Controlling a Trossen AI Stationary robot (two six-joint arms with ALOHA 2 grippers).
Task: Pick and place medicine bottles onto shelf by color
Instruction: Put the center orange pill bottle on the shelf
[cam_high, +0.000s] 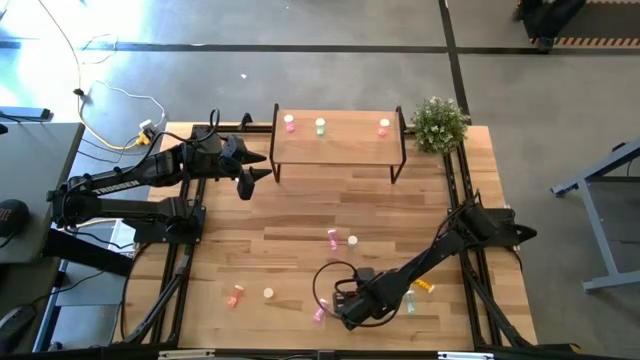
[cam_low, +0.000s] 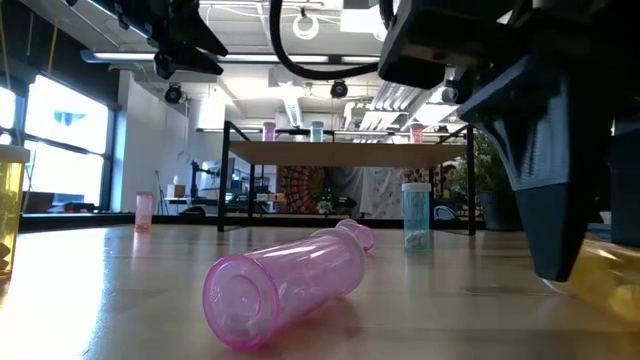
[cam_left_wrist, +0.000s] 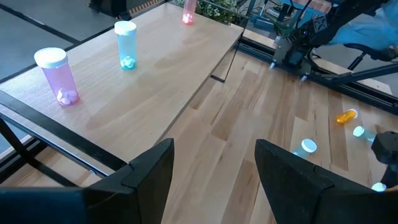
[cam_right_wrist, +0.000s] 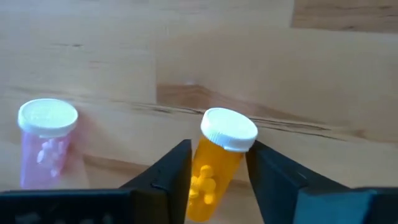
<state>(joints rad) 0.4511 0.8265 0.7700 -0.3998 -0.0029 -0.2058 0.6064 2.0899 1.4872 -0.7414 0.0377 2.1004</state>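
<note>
The shelf (cam_high: 340, 148) stands at the table's far middle with three bottles upright on it: pink (cam_left_wrist: 57, 78), pale green (cam_left_wrist: 125, 45) and salmon-red (cam_high: 383, 126). My right gripper (cam_high: 348, 305) points down near the front edge, shut on an orange bottle (cam_right_wrist: 214, 158). A pink bottle (cam_right_wrist: 45, 146) is close beside it. Another pink bottle (cam_low: 290, 285) lies on its side on the table. My left gripper (cam_left_wrist: 211, 174) hangs open above the table by the shelf's left end, touching nothing. My right gripper pinches the orange bottle's body just under its white cap (cam_right_wrist: 199, 168), one finger on each side. The fingers come from above, pointing steeply down. The cap end (cam_right_wrist: 229, 129) sticks out beyond the fingertips. The bottle's lower end shows between the fingers.
Loose bottles lie about the front of the table: orange (cam_high: 235, 296), pink (cam_high: 332, 238), pale green (cam_high: 411, 300), orange (cam_high: 427, 288), plus an upright yellow-orange one. A potted plant (cam_high: 438, 124) stands at the shelf's right end.
</note>
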